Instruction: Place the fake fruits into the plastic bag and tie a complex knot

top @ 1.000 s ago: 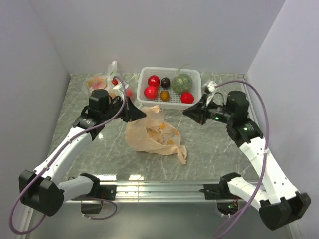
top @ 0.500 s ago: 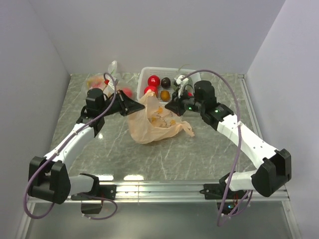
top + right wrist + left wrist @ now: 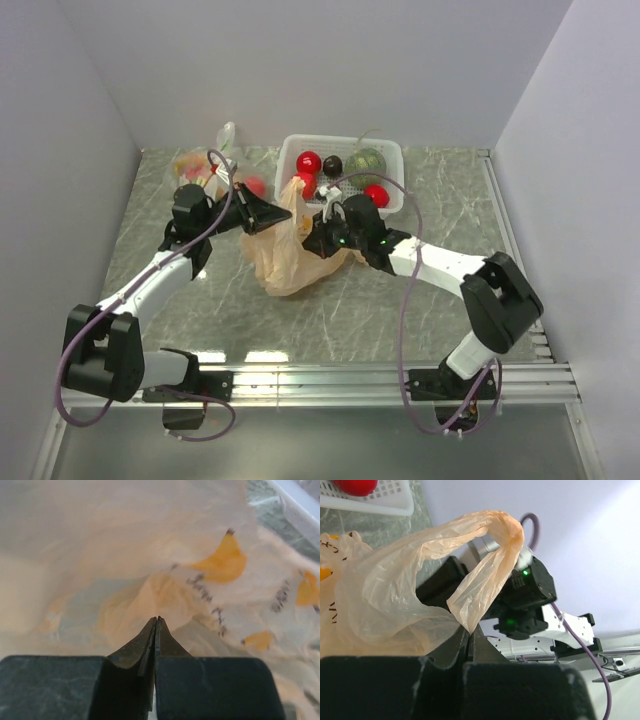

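The peach-orange plastic bag [image 3: 285,265] stands bunched on the table in front of the white basket [image 3: 392,150]. My left gripper [image 3: 286,221] is shut on one loop handle [image 3: 490,550] and holds it up; the film is pinched at the jaw tips [image 3: 468,630]. My right gripper [image 3: 309,240] is shut at the bag's right wall, where folds of film [image 3: 150,587] run together at its tips [image 3: 156,619]. In the basket lie red balls [image 3: 309,162] [image 3: 376,195], a dark maroon fruit [image 3: 333,165] and the green netted melon [image 3: 366,165]. The right arm hides the basket's front middle part.
A clear bag of mixed fruits [image 3: 200,165] sits at the back left, just behind the left arm. The basket's corner [image 3: 385,502] shows close to the held handle. Grey walls close in the table at the back and on both sides.
My right arm swung left from beside the basket to the bag and its jaws shut there. The left gripper kept hold of the handle, and the bag drew up from spread flat to bunched.
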`<move>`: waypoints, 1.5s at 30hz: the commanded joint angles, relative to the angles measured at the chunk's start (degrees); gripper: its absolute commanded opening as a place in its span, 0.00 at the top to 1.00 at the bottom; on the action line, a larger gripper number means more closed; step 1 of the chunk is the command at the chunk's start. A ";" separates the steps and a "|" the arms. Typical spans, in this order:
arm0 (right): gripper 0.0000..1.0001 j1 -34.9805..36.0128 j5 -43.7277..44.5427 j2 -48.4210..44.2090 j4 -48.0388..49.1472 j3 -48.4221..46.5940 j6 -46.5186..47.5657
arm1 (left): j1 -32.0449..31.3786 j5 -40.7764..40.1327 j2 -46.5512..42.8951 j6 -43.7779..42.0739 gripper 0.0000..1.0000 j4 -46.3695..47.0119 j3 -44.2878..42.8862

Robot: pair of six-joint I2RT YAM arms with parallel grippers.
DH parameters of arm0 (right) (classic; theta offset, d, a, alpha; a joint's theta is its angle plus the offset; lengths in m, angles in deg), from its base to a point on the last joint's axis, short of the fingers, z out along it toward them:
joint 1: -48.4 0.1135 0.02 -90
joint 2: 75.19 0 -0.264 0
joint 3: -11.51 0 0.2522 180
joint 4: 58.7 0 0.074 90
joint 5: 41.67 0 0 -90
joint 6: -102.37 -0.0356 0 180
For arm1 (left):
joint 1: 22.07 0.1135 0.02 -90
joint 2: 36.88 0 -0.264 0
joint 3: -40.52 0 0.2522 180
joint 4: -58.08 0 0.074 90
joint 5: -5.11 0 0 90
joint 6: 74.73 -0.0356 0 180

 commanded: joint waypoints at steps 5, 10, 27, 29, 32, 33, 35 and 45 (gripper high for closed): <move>0.45 0.81 -2.64 10.32 5.30 -4.50 -12.48 | 0.38 2.93 -3.22 -2.11 1.00 0.48 -0.02; 0.02 0.81 0.69 11.83 0.61 -2.14 -12.83 | 4.06 3.02 -6.65 -8.70 1.00 -7.70 -1.34; 0.00 -2.17 25.20 -0.37 -24.44 2.26 12.91 | 16.99 -13.41 -10.44 -55.19 1.00 -58.15 -14.35; 0.00 -2.61 24.00 -1.88 -25.92 1.83 14.67 | 16.90 -10.63 -9.82 -59.92 1.00 -58.95 -13.22; 0.00 -2.18 13.30 -6.01 -27.77 -1.06 16.86 | 16.03 -3.79 -9.90 -62.76 1.00 -59.57 -11.72; 0.00 -1.83 9.53 -7.58 -28.30 -2.03 17.66 | 15.76 -2.45 -10.34 -63.11 0.97 -58.96 -11.10; 0.00 -1.13 6.78 -8.74 -27.87 -4.66 18.45 | 13.66 -0.42 -11.57 -64.95 0.92 -58.69 -9.96; 0.04 0.37 7.47 -4.35 -25.59 -7.40 24.43 | 7.32 1.00 -18.78 -80.07 0.09 -66.42 -13.11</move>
